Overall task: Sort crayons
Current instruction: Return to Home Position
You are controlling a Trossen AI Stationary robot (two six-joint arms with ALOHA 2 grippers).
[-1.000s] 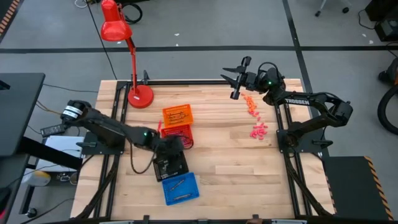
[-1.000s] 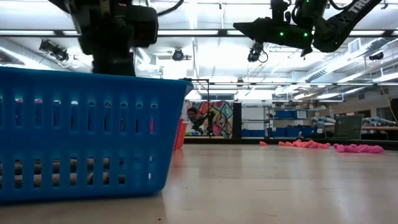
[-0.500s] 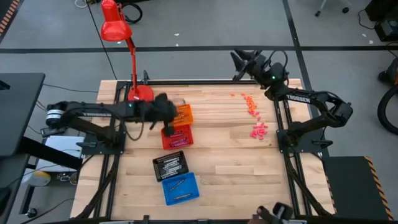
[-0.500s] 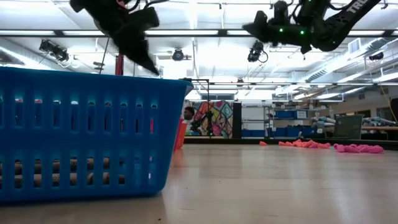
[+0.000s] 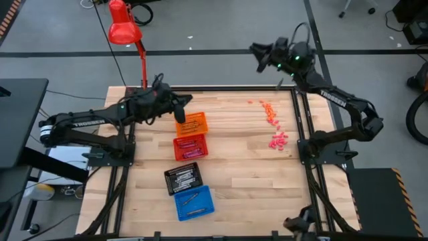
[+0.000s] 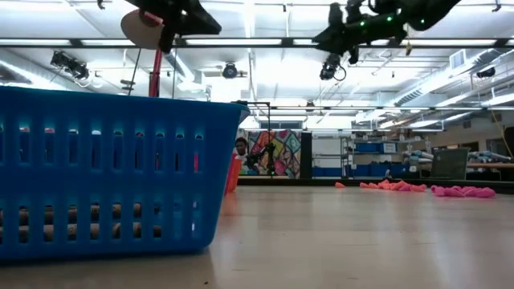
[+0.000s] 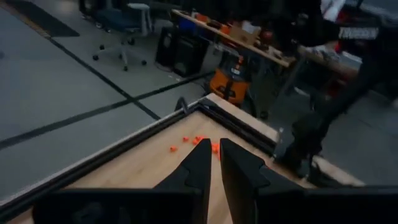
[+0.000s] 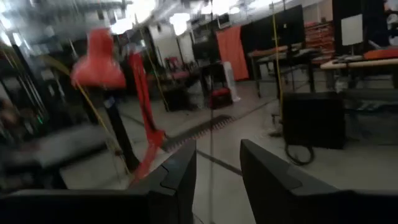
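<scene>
Loads of bare table (image 5: 234,167) ahead of the left claw (image 5: 183,101), right up to the crayons (image 5: 270,112). Just under it, orange tray (image 5: 191,123); red lamp pole (image 5: 142,63) close behind the wrist.

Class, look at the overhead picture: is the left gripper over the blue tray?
No: the left gripper hangs beside the orange tray, near the base of the red lamp, well apart from the blue tray.

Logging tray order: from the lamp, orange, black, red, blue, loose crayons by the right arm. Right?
No: the high view shows the red tray second and the black tray third; orange tray, blue tray and loose crayons are as stated.
</scene>
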